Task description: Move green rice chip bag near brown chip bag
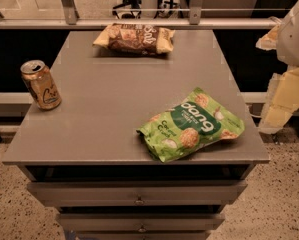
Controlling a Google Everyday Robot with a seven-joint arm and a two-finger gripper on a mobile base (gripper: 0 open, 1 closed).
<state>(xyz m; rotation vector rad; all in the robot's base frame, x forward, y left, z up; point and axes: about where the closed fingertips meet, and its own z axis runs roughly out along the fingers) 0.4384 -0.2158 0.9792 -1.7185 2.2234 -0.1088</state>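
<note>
The green rice chip bag (191, 125) lies flat near the front right edge of the grey table (104, 99), its "dang" panel facing up. The brown chip bag (135, 38) lies flat at the far edge of the table, near the middle. My arm comes in at the right edge of the view, off the table's right side. The gripper (284, 101) hangs there beside the table, to the right of the green bag and apart from it, holding nothing that I can see.
A gold drink can (41, 84) stands upright near the table's left edge. Drawers (139, 200) sit under the tabletop at the front. A railing (139, 21) runs behind the table. Speckled floor lies on both sides.
</note>
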